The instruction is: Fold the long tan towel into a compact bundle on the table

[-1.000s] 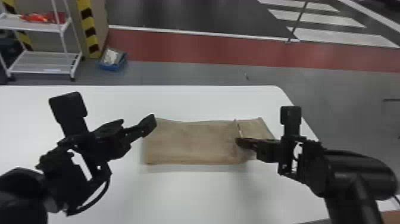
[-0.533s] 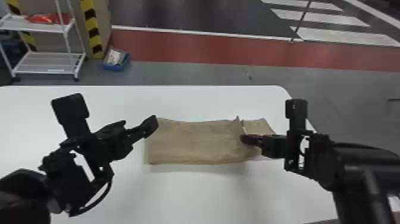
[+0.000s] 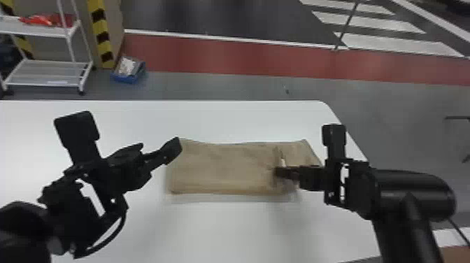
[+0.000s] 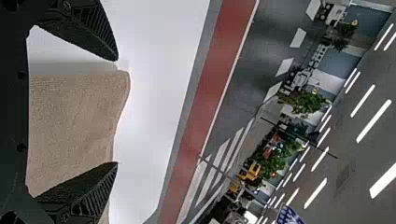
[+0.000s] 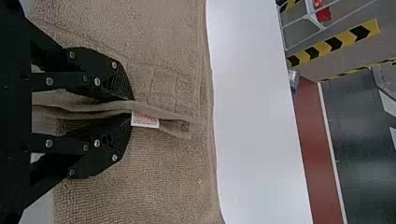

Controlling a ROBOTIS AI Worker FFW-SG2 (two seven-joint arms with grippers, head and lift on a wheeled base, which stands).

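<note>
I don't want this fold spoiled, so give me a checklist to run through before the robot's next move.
1. Right gripper shut on a raised edge of the towel: not ok; it is partly open and opening.
2. Left gripper holding the towel's other end: not ok; its fingers are spread, with nothing pinched between them.
3. Towel resting on the table: ok.
4. Towel in a compact bundle: not ok; it lies as a long rectangle.
5. Grip firm enough to carry the edge over without slipping: cannot tell.
</note>
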